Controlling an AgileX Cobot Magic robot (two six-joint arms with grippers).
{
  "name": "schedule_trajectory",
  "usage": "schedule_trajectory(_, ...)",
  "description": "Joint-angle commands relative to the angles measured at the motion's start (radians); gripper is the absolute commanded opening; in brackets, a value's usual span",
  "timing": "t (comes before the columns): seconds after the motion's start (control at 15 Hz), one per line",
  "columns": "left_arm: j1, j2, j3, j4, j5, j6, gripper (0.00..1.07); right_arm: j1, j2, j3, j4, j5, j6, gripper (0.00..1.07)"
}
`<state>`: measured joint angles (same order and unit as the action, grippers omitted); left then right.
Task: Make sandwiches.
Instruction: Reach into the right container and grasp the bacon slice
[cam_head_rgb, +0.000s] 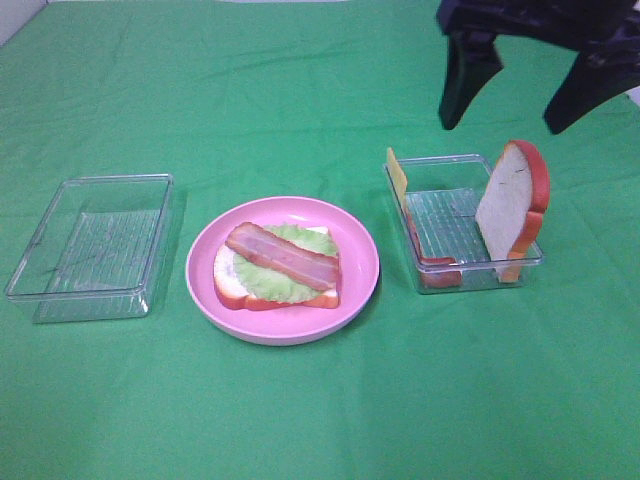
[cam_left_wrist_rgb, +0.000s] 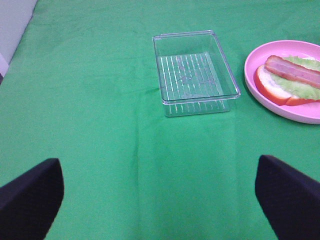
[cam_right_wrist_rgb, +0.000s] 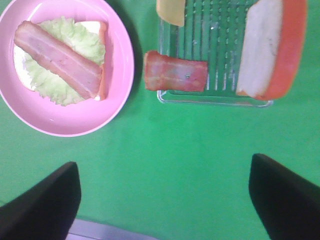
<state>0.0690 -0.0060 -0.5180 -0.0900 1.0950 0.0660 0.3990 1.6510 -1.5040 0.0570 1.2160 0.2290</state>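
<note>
The left gripper (cam_left_wrist_rgb: 157, 161) is seen spread wide and empty over bare bench (cam_head_rgb: 320, 420) on the left side, with the empty tray (cam_head_rgb: 90, 245) lying beyond it. At the bench's middle, the plate (cam_head_rgb: 362, 264) carries a bread slice (cam_head_rgb: 226, 278), lettuce (cam_head_rgb: 262, 282) and a bacon strip (cam_head_rgb: 285, 257) laid diagonally. Toward the right edge, the second tray (cam_head_rgb: 445, 220) holds three layers. The cheese (cam_head_rgb: 397, 175) is leaned on its left wall. A spare strip (cam_head_rgb: 440, 268) lies along its near wall. The standing slice (cam_head_rgb: 515, 205) is propped on edge at its right wall, long axis upright. The right gripper (cam_head_rgb: 502, 122) is poised above the tray's far side, jaws spread, with nothing held or touched. It is judged the nearer arm for whichever layer is taken next, since each lies below it and toward the near edge.
</note>
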Motion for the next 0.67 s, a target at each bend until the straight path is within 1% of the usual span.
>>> schedule_trajectory(0.07,-0.005,-0.011,0.002,-0.001,-0.017,-0.007,0.98,0.06,0.118,-0.055,-0.005,0.078,0.028,0.87)
schedule_trajectory(0.27,-0.005,-0.011,0.002,-0.001,-0.017,-0.007,0.98,0.069,0.254,-0.129,0.01,0.06,0.011,0.87)
schedule_trajectory(0.4,-0.005,-0.011,0.002,-0.001,-0.017,-0.007,0.98,0.069,0.311,-0.158,0.012,0.056,0.006,0.87)
schedule_trajectory(0.67,-0.005,-0.011,0.002,-0.001,-0.017,-0.007,0.98,0.069,0.382,-0.175,-0.016,0.057,0.005,0.87)
